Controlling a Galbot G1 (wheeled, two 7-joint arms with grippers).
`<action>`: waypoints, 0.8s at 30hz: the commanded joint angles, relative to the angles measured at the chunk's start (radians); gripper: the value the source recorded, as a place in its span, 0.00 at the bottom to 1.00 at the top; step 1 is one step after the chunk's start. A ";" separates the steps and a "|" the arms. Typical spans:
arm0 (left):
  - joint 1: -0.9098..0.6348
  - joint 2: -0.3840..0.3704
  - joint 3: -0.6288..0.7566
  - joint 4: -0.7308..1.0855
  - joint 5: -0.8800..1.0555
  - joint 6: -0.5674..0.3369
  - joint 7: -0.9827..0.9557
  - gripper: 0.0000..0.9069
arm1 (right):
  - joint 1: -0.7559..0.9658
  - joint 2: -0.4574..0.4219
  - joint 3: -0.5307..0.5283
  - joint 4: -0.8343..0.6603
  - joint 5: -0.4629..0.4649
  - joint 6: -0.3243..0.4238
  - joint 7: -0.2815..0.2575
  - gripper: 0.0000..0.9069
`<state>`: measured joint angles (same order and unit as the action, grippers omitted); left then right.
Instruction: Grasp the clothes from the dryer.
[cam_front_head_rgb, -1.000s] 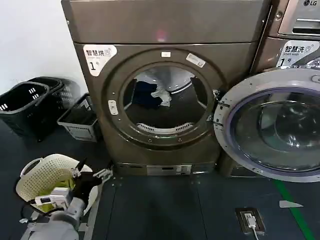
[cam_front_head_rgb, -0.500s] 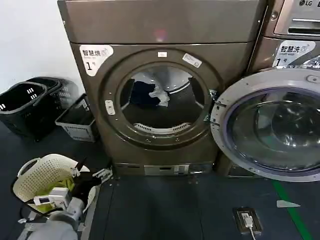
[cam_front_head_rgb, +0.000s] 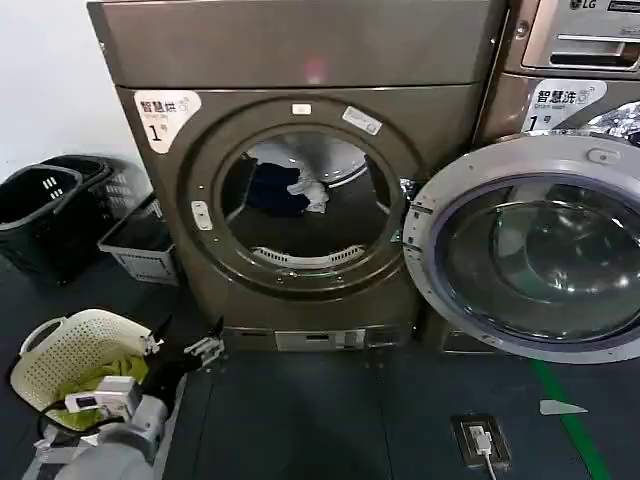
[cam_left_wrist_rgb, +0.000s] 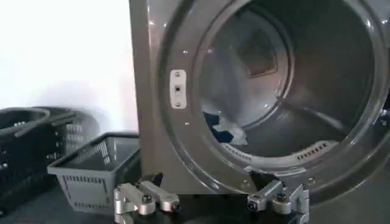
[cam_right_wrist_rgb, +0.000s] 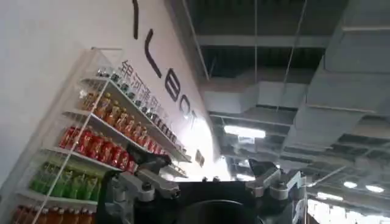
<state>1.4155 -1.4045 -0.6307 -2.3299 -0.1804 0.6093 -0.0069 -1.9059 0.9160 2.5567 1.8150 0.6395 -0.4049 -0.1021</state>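
Bronze-grey dryer (cam_front_head_rgb: 300, 60); navy and white clothes (cam_front_head_rgb: 290, 188).

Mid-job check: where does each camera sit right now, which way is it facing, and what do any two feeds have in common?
Head view: from the robot's head, looking forward and down at the dryer with its door swung open; the left hand shows low, open, beside the cream basket.
Left wrist view: low on the left arm, facing the porthole; the left hand's open fingers show, empty.
Right wrist view: pointing up at ceiling and drink shelves; the right hand is open.
Shared: head and left wrist both show the clothes in the drum.
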 joint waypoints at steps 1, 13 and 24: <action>-0.001 -0.002 0.002 0.002 0.002 0.001 0.001 1.00 | 0.002 -0.006 -0.002 -0.006 -0.001 0.000 0.000 1.00; -0.003 -0.004 0.003 0.005 0.002 0.001 0.002 1.00 | 0.005 -0.004 -0.002 -0.005 0.002 0.004 -0.004 1.00; -0.001 -0.002 0.003 -0.001 0.002 0.002 0.003 1.00 | 0.007 0.004 -0.008 0.006 0.008 0.006 -0.006 1.00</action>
<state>1.4141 -1.4066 -0.6281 -2.3293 -0.1790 0.6110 -0.0043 -1.8993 0.9192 2.5498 1.8173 0.6471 -0.3989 -0.1088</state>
